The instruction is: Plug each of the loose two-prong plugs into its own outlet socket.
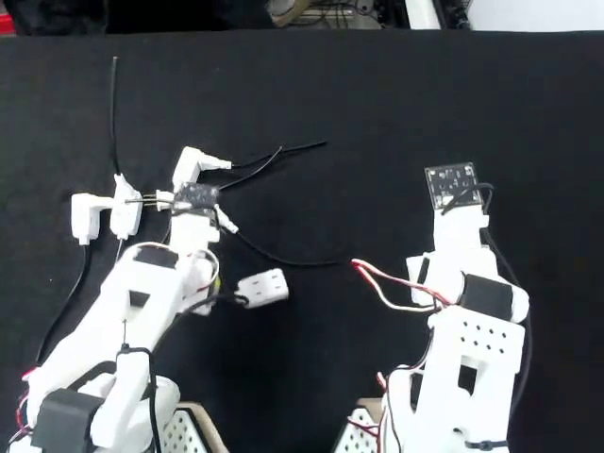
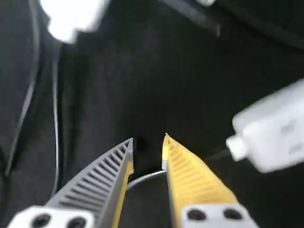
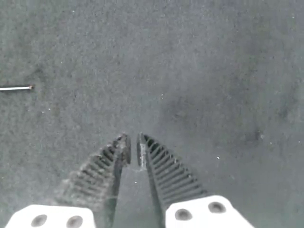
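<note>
In the high view my left gripper (image 1: pixel 192 200) sits among the white parts at the left. A white outlet block (image 1: pixel 85 215) lies beside a white plug (image 1: pixel 125 208) whose metal prongs (image 1: pixel 156 200) point toward the block. Another white plug (image 1: pixel 193 165) with a black cable lies just beyond it. A third white block (image 1: pixel 262 286) rests beside the left arm. The left wrist view has the left gripper (image 2: pixel 148 141) narrowly open over black cloth, a white plug body (image 2: pixel 273 135) to one side. My right gripper (image 3: pixel 133 140) is shut over bare cloth, apart from all plugs.
Thin black cables (image 1: pixel 274 255) trail across the black tablecloth (image 1: pixel 377 113) between the parts. A red and white wire (image 1: pixel 387 288) loops off the right arm (image 1: pixel 462 283). A cable tip (image 3: pixel 16 88) lies off to the side in the right wrist view.
</note>
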Tool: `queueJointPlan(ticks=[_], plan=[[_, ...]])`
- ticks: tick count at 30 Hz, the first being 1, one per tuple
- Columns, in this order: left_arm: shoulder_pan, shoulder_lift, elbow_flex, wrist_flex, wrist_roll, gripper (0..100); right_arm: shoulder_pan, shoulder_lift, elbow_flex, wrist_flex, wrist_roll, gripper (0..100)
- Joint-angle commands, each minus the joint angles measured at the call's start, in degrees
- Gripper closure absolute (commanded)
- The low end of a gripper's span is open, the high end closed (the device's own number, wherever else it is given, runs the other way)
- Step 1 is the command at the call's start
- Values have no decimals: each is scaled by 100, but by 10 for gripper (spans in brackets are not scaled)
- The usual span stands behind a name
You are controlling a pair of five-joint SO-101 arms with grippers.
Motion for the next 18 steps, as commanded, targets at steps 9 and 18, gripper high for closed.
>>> queueJointPlan(ticks=[9, 18], plan=[[-57, -35, -699, 2330, -3103, 893, -536, 22, 136, -97, -18, 973], [136, -2189, -998, 2629, -2919, 889, -545, 22, 145, -105, -35, 973]])
